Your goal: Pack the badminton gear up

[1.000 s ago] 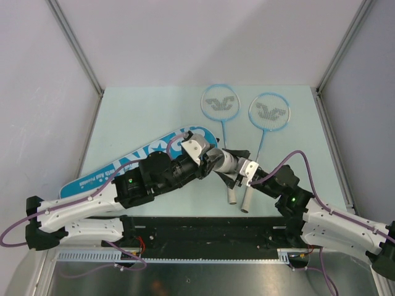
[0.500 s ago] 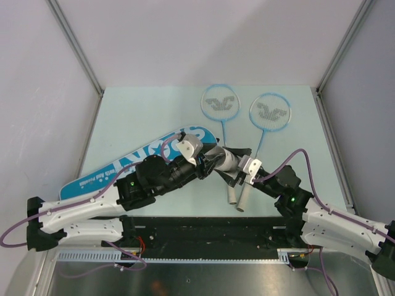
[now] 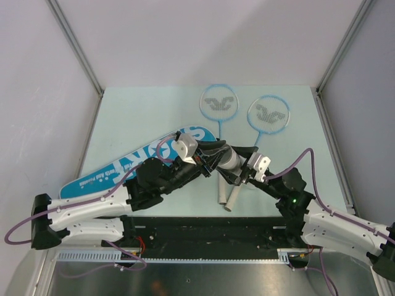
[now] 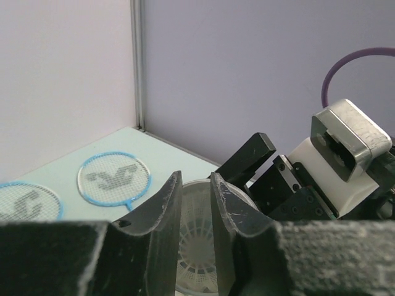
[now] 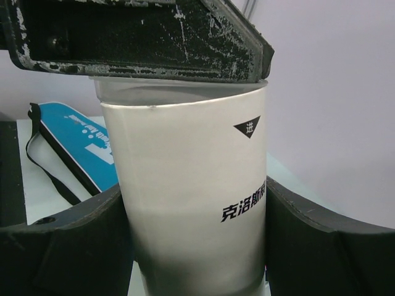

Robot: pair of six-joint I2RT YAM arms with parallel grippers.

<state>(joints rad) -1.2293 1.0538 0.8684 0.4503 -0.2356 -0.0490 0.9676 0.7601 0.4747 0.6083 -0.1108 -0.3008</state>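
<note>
Across the table [image 3: 136, 117], two rackets [image 3: 219, 102], one bag [image 3: 117, 166], one tube [image 5: 191, 185]

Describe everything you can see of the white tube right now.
The white tube looks like matte cardboard, with black Chinese print and a small black triangle. The right gripper clamps its sides between both fingers. Its open mouth faces the left gripper, whose fingers sit at the rim; a white shuttlecock shows inside.

Two rackets [image 3: 220, 103] lie behind tube [image 3: 230, 161], bag [image 3: 123, 163] left

White tube [image 5: 191, 203] aloft; two rackets [image 3: 219, 103] flat
</note>
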